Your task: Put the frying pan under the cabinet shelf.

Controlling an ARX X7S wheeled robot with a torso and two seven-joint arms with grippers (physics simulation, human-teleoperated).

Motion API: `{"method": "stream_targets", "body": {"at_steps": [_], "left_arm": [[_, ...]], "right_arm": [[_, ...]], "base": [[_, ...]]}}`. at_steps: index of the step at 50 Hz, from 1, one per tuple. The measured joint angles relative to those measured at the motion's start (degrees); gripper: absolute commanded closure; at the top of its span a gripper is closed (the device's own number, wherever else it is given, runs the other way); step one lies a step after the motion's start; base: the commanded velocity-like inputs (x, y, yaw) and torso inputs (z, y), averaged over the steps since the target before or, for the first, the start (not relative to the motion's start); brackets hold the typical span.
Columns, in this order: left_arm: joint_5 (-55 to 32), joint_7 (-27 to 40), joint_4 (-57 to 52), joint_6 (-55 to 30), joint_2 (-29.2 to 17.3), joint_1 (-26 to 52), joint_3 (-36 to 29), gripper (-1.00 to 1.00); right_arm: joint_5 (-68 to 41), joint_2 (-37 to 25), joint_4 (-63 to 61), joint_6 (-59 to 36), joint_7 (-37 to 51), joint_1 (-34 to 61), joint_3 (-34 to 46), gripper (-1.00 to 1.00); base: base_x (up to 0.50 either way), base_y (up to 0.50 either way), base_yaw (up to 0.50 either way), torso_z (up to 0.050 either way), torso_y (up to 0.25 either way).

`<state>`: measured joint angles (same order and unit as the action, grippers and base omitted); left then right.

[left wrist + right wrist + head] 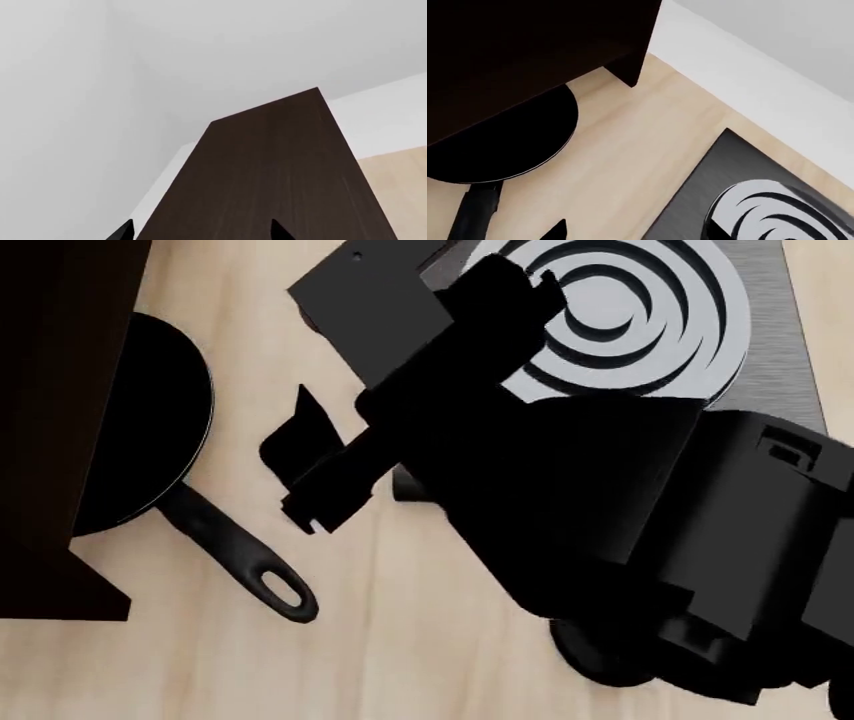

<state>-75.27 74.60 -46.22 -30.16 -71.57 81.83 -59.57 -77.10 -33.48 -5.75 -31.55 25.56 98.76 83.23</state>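
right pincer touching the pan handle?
Apart. Head view: right pincer sits beside the frying pan, with bare wood showing between its fingertips and the handle.

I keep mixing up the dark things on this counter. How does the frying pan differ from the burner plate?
The frying pan is round, plain glossy black, with a long handle ending in a loop; the burner plate is square, grey-black, with pale concentric rings and no handle. The pan sits partly under the cabinet shelf; the plate lies in the open, partly hidden by the robot's arm. Both rest flat on the pale wooden counter.
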Motion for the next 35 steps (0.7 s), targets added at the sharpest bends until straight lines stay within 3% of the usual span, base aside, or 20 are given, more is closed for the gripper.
{"method": "stream_targets", "body": {"at_steps": [35], "left_arm": [[2.93,1.76,-0.09,2.19,1.34,-2.56,-0.08,-1.00]], "right_arm": [[-16.70,-20.25,-21.97,-7.79,22.61,5.43,-4.73,-1.00]], "base": [[0.01,0.00,-0.01,0.000,-0.008]]}}
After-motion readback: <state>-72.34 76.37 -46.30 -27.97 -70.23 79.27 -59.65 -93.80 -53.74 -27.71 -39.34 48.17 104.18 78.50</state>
